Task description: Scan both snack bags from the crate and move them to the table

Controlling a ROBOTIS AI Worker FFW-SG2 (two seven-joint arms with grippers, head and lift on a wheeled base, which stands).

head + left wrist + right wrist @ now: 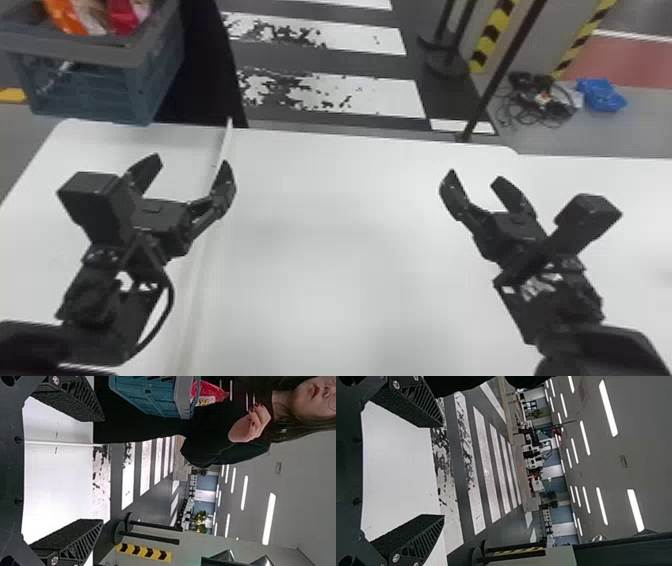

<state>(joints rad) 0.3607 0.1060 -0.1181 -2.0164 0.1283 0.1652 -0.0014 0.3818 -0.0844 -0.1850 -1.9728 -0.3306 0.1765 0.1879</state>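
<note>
Far left beyond the white table (325, 225), orange and red snack bags (75, 19) lay in a blue-grey plastic crate (100, 95). The black left gripper (102, 471) gaped empty, seemingly due a first pick there; the black right gripper (443, 471) gaped too.

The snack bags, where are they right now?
In the head view, both snack bags sit in the top of the blue-grey crate, at the far left, just beyond the white table's edge.

Black angular arms with a looping cable.
</note>
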